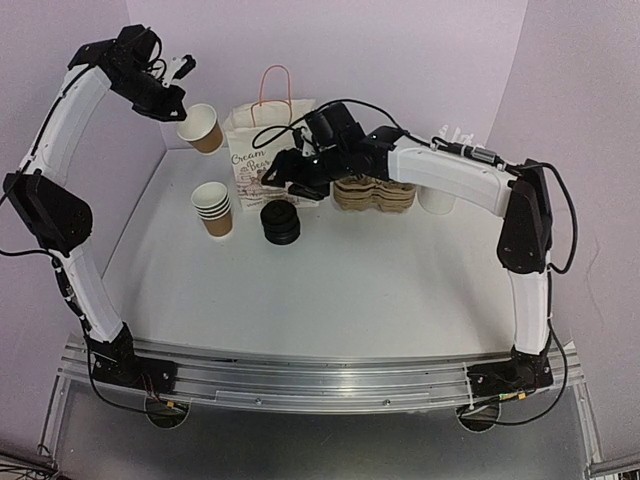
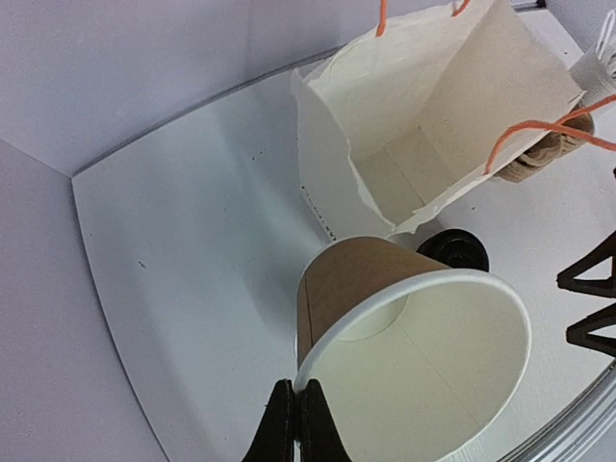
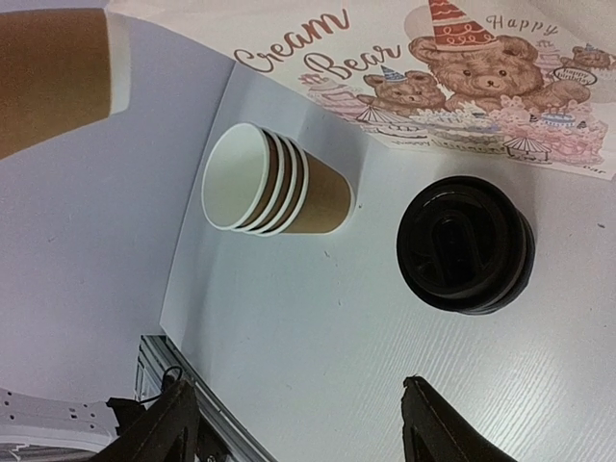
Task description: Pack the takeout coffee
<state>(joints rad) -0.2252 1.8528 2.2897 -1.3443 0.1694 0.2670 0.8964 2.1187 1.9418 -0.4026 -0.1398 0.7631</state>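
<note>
pinched together on the white rim of a small brown kraft-paper cup (image 2: 404,327), the left gripper (image 2: 295,395) holds it tilted in the air, its white inside open to the wrist camera. beyond the cup stands a white paper bag with orange handles (image 2: 433,125), mouth open, printed with bears and the words "cream bear". seen from above, the cup hangs just left of the bag, over the back left of the white table (image 1: 330,290). the right gripper (image 3: 298,385) hovers with jaws wide apart, gripping nothing, over a nested stack of brown paper cups (image 3: 279,183) and a stack of round black plastic lids (image 3: 464,245), which sit near each other in front of the bag. brown pulp cup carriers (image 1: 375,195) lie beside the bag, under the right arm.
</note>
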